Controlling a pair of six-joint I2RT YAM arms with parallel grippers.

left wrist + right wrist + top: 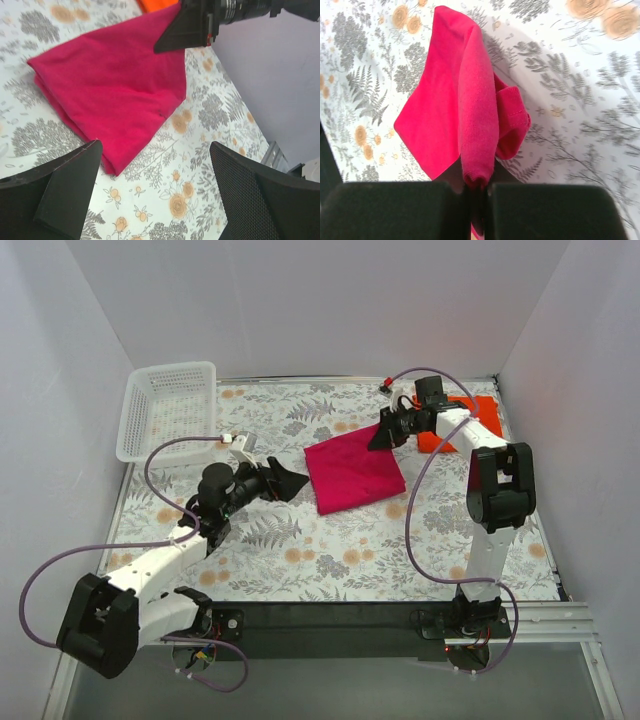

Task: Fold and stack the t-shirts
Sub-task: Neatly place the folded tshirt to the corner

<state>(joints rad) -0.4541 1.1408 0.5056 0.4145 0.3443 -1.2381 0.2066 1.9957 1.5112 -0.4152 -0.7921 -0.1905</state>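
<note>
— Magenta-pink t-shirt: where does it lie, and how does it look?
— Mid-table, folded to a rough square of several layers. It is soft and lightly creased, and its edges are not quite flush.
— And the claws?
— The right claw is closed on a fold of cloth at the shirt's 1 o'clock corner, which stands raised. The left claw gapes wide at the shirt's 9 o'clock edge, holding nothing.
— The other shirt?
— The orange-red t-shirt lies at the 1 o'clock corner of the table, partly behind the right arm. The white mesh basket sits at 11 o'clock.

magenta t-shirt: soft matt cloth | basket: white plastic mesh
</note>
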